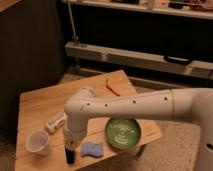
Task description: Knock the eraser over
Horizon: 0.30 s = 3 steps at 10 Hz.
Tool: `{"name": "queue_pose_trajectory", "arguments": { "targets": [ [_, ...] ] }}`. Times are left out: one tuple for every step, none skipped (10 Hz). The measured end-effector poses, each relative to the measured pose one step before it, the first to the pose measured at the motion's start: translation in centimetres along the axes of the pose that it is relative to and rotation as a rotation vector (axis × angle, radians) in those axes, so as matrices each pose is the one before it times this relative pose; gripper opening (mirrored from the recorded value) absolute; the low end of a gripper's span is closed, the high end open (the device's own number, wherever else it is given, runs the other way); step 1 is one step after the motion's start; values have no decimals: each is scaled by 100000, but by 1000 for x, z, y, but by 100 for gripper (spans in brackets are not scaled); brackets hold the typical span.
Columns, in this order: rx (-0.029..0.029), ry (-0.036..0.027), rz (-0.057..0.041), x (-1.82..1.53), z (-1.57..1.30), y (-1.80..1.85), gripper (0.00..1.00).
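Observation:
My white arm reaches in from the right and bends down over the front left of the wooden table (pixel 40 102). The gripper (pixel 70 148) points straight down near the table's front edge. The small black upright shape at its end is the gripper's own shut fingers, held above the table. A light-blue wavy sponge (pixel 92 149) lies just right of the fingers.
A white cup (pixel 37 141) stands left of the gripper. A white tube-like bottle (pixel 56 121) lies behind it. A green plate (pixel 123 132) sits at the front right, and an orange stick-like object (pixel 113 88) lies at the back right. Dark shelving stands behind the table.

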Motion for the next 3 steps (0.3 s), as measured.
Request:
{"name": "queue_pose_trajectory", "arguments": {
  "targets": [
    [-694, 4923, -160, 1883, -883, 128, 0],
    [-486, 5653, -830, 2138, -1021, -664, 3],
    [84, 3509, -281, 1342, -579, -913, 4]
  ]
}}
